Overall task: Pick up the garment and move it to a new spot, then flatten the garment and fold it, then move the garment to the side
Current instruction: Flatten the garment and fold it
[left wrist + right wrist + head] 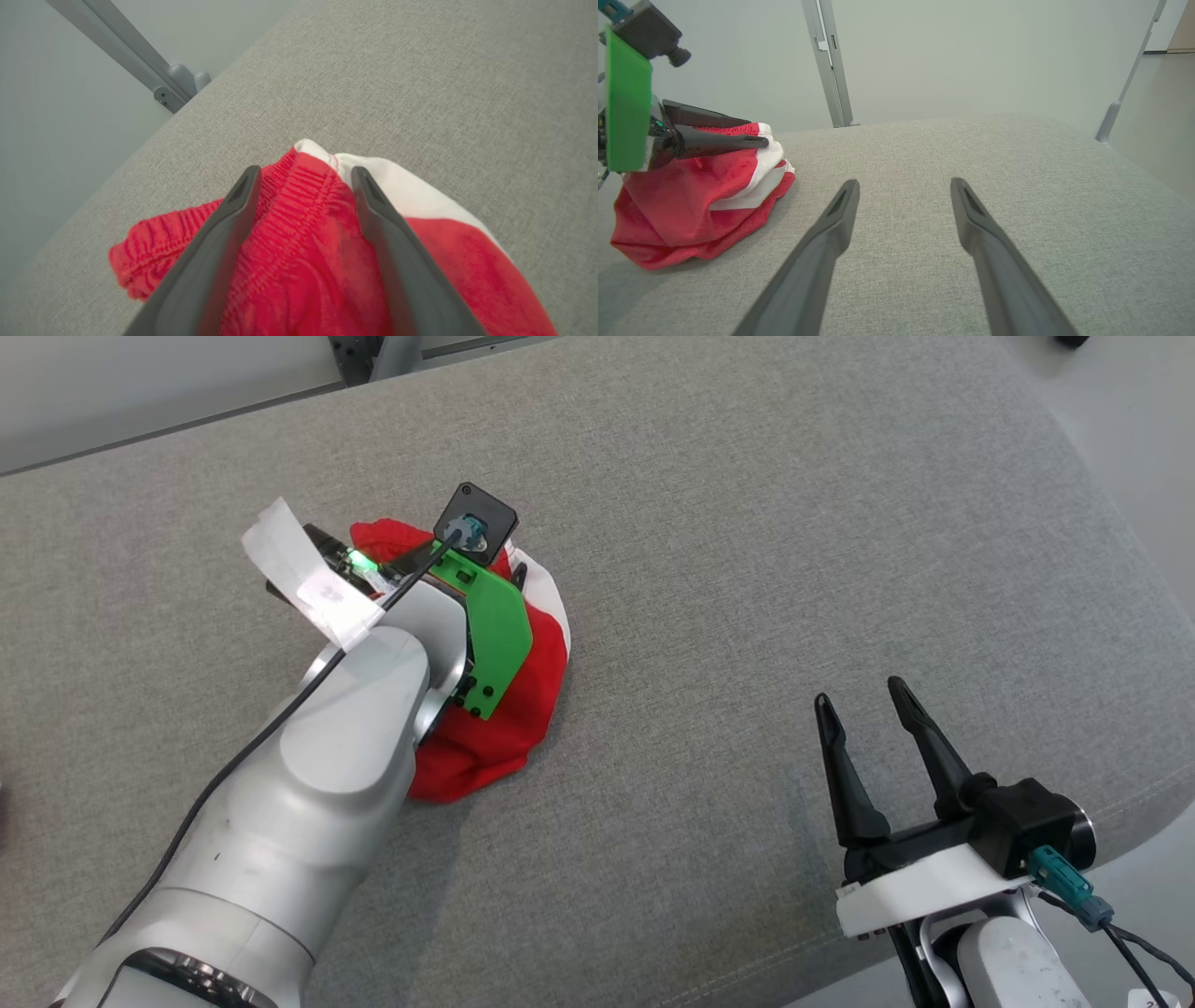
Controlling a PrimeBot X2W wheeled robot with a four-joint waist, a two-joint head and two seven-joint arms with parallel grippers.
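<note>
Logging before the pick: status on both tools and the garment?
Left tool open over the garment, at its waistband. Right tool open over bare cushion. Garment crumpled, nothing blocking.

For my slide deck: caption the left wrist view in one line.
Open left pincer poised over the ribbed waistband of a crumpled red-and-white garment on the grey cushion.

Work surface: grey woven upholstery, matte. In the head view it has a rounded corner at 3 o'clock and a stitched seam along the near edge at 5 o'clock. Floor: pale grey, smooth, beyond the far edge at 11 o'clock.

Right wrist view:
- plain pale wall at 12 o'clock
- upright grey metal post at 11 o'clock, behind the far edge
- thinner slanted post at 2 o'clock, with a rounded foot
- tan panel in the corner at 1 o'clock

Light: even, diffuse, soft shadows.
</note>
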